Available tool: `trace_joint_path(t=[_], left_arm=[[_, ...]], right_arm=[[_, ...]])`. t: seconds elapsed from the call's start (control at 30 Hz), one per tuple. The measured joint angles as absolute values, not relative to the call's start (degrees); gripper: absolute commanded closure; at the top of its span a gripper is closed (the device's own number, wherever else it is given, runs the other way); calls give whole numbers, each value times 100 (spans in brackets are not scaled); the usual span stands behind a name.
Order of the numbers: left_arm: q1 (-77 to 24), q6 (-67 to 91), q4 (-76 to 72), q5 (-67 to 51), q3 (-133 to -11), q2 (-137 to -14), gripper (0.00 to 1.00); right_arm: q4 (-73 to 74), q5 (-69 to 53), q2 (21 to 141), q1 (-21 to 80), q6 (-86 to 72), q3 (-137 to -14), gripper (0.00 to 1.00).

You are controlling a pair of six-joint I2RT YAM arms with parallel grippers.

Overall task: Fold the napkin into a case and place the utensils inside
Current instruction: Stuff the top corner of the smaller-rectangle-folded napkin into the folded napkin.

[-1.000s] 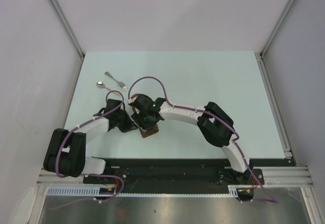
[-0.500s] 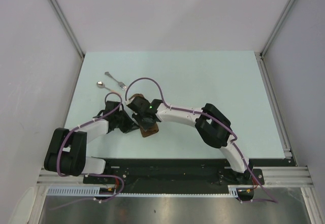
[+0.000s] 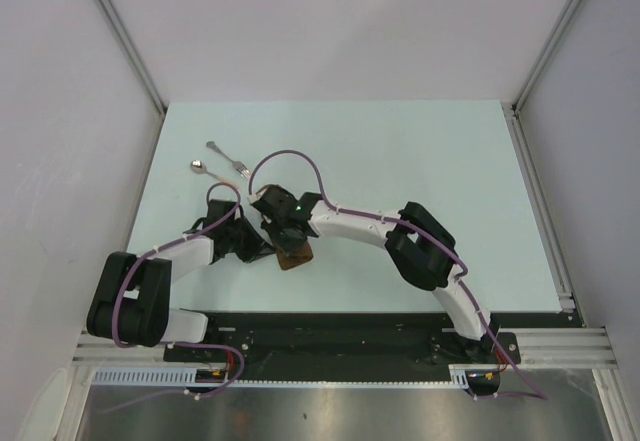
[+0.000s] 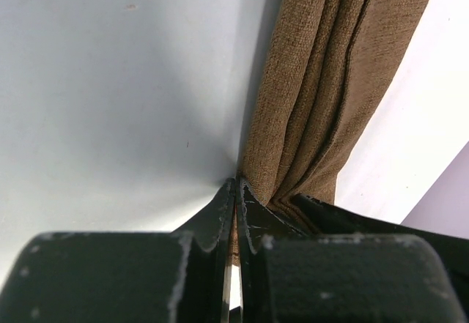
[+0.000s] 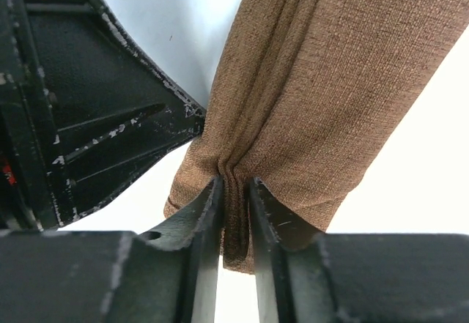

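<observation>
The brown napkin (image 3: 297,257) is folded into a narrow strip of several layers near the table's front, between the two arms. My left gripper (image 3: 263,248) is shut on a thin edge of the napkin (image 4: 315,96), jaws almost touching (image 4: 237,182). My right gripper (image 3: 285,236) is shut on a bunched fold at the end of the napkin (image 5: 330,81), the cloth pinched between its jaws (image 5: 235,184). The silver fork (image 3: 229,159) and the spoon (image 3: 206,169) lie apart on the table behind the grippers, untouched.
The pale green table (image 3: 420,161) has a raised rail along its right edge (image 3: 540,211). The left gripper's black body (image 5: 88,103) sits close beside the right jaws. Grey walls stand on both sides.
The right gripper's jaws have closed onto the napkin's fold. Its wrist has shifted slightly left and towards the front. The left gripper has kept its hold and place.
</observation>
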State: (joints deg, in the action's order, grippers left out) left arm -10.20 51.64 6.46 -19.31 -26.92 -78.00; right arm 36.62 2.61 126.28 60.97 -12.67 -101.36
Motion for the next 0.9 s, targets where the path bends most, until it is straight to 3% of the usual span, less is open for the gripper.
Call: trace_joint_path(t=[0.17,0.3,0.5,0.9], left_arm=[[-1017,5164,637,-1959,-2672,-7795,93],[-1020,5164,624,-1986,-2655,-7787,93],[-1017,5164,624,-2005,-2648,-7787,93],[-1017,5221,604,-2078,-2617,-7787,94]], right_arm=[[3664,215,12602,6062,-1310,-10114,67],[3669,207,12529,6053,-1334,-10086,83],[3658,143,12376,6045,-1385,-10073,100],[3439,-515,12359,6005,-1737,-10022,100]])
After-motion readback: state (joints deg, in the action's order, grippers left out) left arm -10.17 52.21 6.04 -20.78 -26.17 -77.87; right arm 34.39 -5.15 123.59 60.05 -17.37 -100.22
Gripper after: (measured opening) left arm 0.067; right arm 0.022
